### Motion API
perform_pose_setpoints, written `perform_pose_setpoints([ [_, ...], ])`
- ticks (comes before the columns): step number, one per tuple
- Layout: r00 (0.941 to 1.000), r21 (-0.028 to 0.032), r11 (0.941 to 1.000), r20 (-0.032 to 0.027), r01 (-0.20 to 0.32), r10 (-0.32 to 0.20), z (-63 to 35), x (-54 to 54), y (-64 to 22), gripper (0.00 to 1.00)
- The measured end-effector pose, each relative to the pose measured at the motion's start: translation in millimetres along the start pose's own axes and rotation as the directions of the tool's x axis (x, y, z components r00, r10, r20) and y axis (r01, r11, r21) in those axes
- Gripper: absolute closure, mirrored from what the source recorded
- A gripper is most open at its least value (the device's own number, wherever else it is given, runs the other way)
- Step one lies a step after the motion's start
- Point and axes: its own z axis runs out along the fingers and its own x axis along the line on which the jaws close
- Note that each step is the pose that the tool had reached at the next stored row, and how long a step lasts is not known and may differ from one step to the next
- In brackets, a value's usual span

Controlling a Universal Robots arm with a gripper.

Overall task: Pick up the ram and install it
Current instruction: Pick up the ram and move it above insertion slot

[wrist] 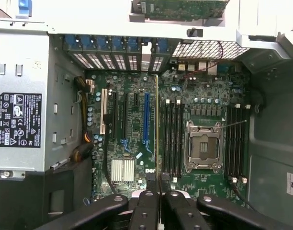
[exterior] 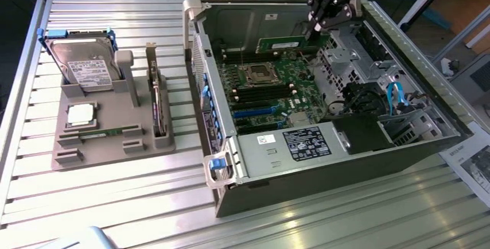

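The black claw (exterior: pixel 318 31) is pinched shut on one end of the ram (exterior: pixel 287 43), a thin, narrow green circuit-board stick held level and on edge over the open tower computer case (exterior: pixel 322 194), near its pale sheet-metal back wall. In the wrist view the ram (wrist: pixel 157 124) shows edge-on as a fine straight line running out from between the claw (wrist: pixel 159 196), whose rounded, matte black fingers (wrist: pixel 145 203) press against both of its faces. That line falls between a blue expansion slot (wrist: pixel 146 120) and a bank of long black memory slots (wrist: pixel 173 139), and the stick is above the board, not seated in it. The green motherboard (exterior: pixel 276 97) is densely studded with small components. It carries a square CPU socket (exterior: pixel 259 74) with a shiny metal frame and a small finned silver heatsink (wrist: pixel 122 170). A grey boxy power supply (exterior: pixel 264 151) with a black printed label fills one end of the case, next to curling blue cables (exterior: pixel 396 97). Well apart from the case, to the exterior view's left, a grey moulded holder (exterior: pixel 123 111) sits on the ribbed aluminium table (exterior: pixel 115 203). It holds an upright hard drive (exterior: pixel 84 65), a flat square silver processor chip (exterior: pixel 80 114) and a dark expansion card (exterior: pixel 157 105) standing on edge.
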Motion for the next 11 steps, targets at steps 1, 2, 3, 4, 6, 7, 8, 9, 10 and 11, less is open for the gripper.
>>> perform_pose_setpoints([
  [1, 1.0000, 0.0001, 1.0000, 0.0001, -0.003, 0.003, 0.1, -1.3, -0.1, 0.88],
  [2, 1.0000, 0.0002, 1.0000, 0.0002, -0.007, 0.007, 0.3, -3.3, -0.1, 0.88],
  [3, 0.9999, 0.0004, 0.9999, 0.0005, -0.012, 0.012, 0.6, -5.6, -0.2, 0.88],
  [4, 0.9999, 0.0005, 0.9999, 0.0006, -0.015, 0.015, 0.7, -7.1, -0.3, 0.88],
  [6, 0.9998, 0.0006, 0.9998, 0.0008, -0.018, 0.018, 0.9, -8.8, -0.3, 0.88],
  [7, 0.9998, 0.0007, 0.9998, 0.0009, -0.020, 0.020, 1.1, -9.6, -0.4, 0.88],
  [8, 0.9998, 0.0007, 0.9998, 0.0008, -0.020, 0.020, 1.1, -10.0, -0.4, 0.88],
  [9, 0.9998, 0.0007, 0.9998, 0.0008, -0.020, 0.020, 1.1, -10.0, -0.4, 0.88],
  [10, 0.9998, 0.0007, 0.9998, 0.0008, -0.021, 0.021, 1.1, -10.0, -0.4, 0.88],
  [11, 0.9998, 0.0007, 0.9998, 0.0009, -0.021, 0.021, 1.1, -10.0, -0.4, 0.88],
])
